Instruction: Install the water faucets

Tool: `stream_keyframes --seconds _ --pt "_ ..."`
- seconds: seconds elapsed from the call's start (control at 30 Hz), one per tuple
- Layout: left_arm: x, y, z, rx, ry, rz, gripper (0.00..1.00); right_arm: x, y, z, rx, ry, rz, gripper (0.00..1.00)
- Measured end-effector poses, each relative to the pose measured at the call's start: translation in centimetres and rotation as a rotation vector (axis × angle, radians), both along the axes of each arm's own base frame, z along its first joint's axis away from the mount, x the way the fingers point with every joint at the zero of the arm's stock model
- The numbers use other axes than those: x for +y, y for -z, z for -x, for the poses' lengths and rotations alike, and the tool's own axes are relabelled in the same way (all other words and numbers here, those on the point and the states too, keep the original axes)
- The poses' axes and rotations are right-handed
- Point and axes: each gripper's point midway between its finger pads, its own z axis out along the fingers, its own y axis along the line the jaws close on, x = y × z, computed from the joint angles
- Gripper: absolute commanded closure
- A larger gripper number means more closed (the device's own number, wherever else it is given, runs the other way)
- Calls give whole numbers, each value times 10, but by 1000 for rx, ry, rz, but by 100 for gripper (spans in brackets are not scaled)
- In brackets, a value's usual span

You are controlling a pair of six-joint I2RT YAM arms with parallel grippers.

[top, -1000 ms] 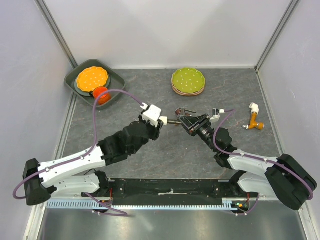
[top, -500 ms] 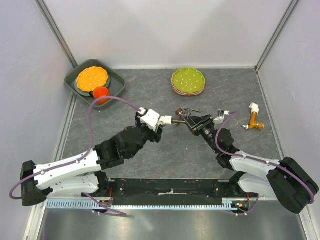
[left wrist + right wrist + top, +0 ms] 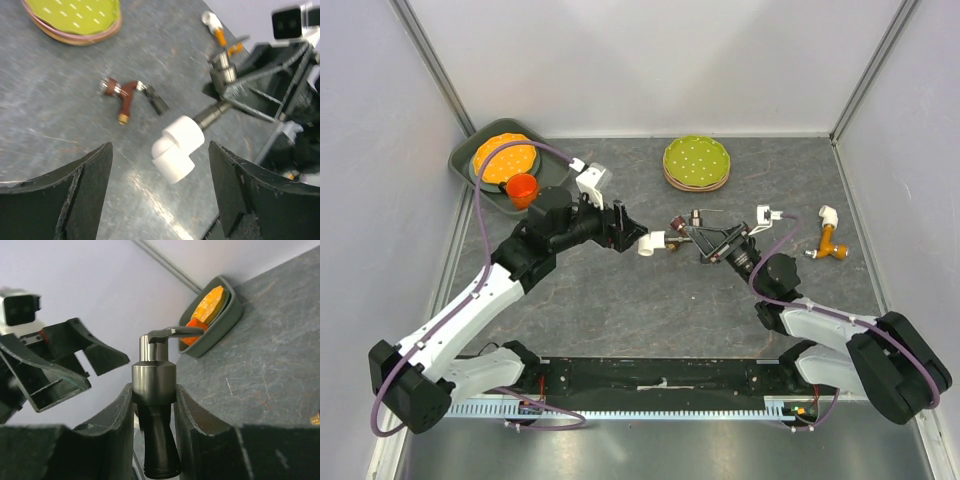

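Note:
My right gripper (image 3: pixel 707 242) (image 3: pixel 153 407) is shut on a dark grey crank-shaped water faucet (image 3: pixel 678 241) (image 3: pixel 153 380) (image 3: pixel 222 75) and holds it above the mid-table. A white elbow fitting (image 3: pixel 653 243) (image 3: pixel 177 147) sits on the threaded end of this faucet. My left gripper (image 3: pixel 632 232) (image 3: pixel 159 167) is open just left of the elbow, with its fingers wide on either side and not touching it. A reddish-brown faucet (image 3: pixel 682 221) (image 3: pixel 122 94) lies on the table behind them. An orange faucet with a white elbow (image 3: pixel 830 238) (image 3: pixel 217 27) lies at the right.
Green dotted plates (image 3: pixel 696 160) (image 3: pixel 75 15) are stacked at the back centre. A grey tray (image 3: pixel 552 160) (image 3: pixel 227 315) at the back left holds an orange plate (image 3: pixel 505 157) and an orange cup (image 3: pixel 521 187). White walls close in three sides.
My left gripper has opened and let go of the white elbow, leaving it on the grey faucet's stem. The left arm has risen a little. The right gripper has barely moved.

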Motion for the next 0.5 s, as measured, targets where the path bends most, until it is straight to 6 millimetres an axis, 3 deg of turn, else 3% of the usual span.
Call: stream_keyframes --seconds 0.2,0.4,0.5 --pt "-13 19 18 140 170 26 16 11 -5 0 -64 -129 33 100" --pt "-16 15 30 174 255 58 15 21 16 0 4 -237 51 100" --pt "-17 16 31 189 268 64 15 23 15 3 3 -260 53 100"
